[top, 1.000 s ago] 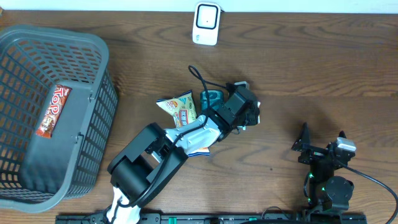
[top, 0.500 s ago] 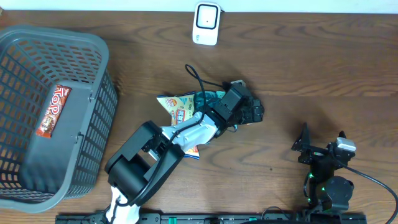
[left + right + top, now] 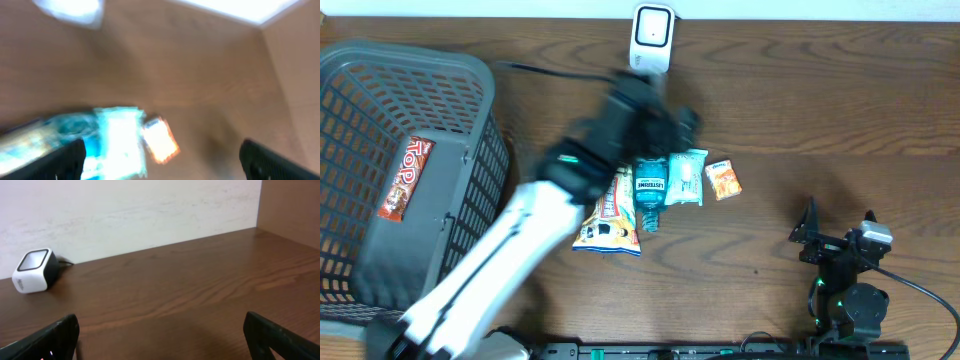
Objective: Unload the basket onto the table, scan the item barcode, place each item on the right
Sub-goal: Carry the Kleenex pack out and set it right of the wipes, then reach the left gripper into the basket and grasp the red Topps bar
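Blur smears the left arm (image 3: 520,250) as it reaches across the middle of the bench (image 3: 820,120), its far end just short of the scanner (image 3: 652,35), which stands white with a dark face at the back edge by the wall. In the wrist view the left gripper (image 3: 160,167) is spread wide, one dark finger at each lower corner, and nothing sits between them; it is raised above the items.

Four items lie in a row on the wood in front of the scanner. A snack bag (image 3: 610,215) is furthest left, partly under the arm. A teal bottle (image 3: 650,190) lies against its right side. A pale packet (image 3: 687,178) touches the bottle, and a small orange packet (image 3: 724,180) lies just beside that. No gripper touches any of them.

At the left a grey basket (image 3: 470,120) holds a chocolate bar (image 3: 405,177).

Down at the near right, well apart from the items, the right gripper (image 3: 165,340) is also spread wide and holds nothing, facing the back wall across bare wood.
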